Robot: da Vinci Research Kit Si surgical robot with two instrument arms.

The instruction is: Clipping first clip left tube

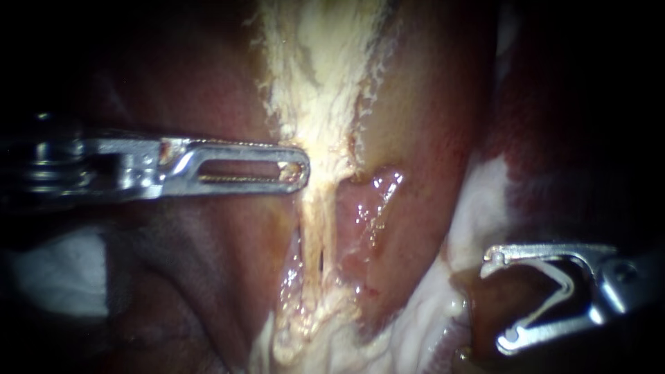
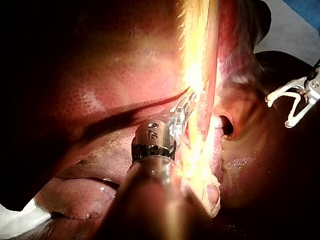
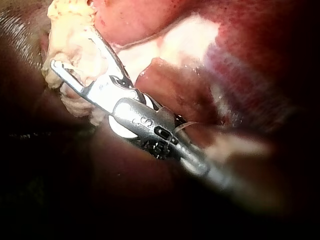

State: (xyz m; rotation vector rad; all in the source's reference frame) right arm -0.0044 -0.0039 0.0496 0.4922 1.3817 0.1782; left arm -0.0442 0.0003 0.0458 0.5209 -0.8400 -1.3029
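Two thin pale tubes run side by side down the middle, a slit between them; the left tube (image 1: 309,235) is the nearer to my left instrument. My left instrument (image 1: 299,168) lies level from the left, its windowed jaws shut with the tip pinching the pale fatty tissue (image 1: 315,76) just above the tubes. Glare hides that tip (image 2: 187,107) in the left wrist view. My right instrument (image 1: 500,298) sits low on the right, well apart from the tubes. Its jaws stand wide and carry a white V-shaped clip (image 1: 554,294), seen also beside my left instrument (image 2: 279,111) and end-on (image 3: 72,50).
Dark liver (image 1: 194,277) fills the lower left, and reddish wet tissue (image 1: 415,138) lies right of the tubes. A white membrane (image 1: 485,201) runs between the tubes and my right instrument. White gauze (image 1: 55,270) shows at the far left. A blue drape (image 2: 305,10) lies beyond the tissue.
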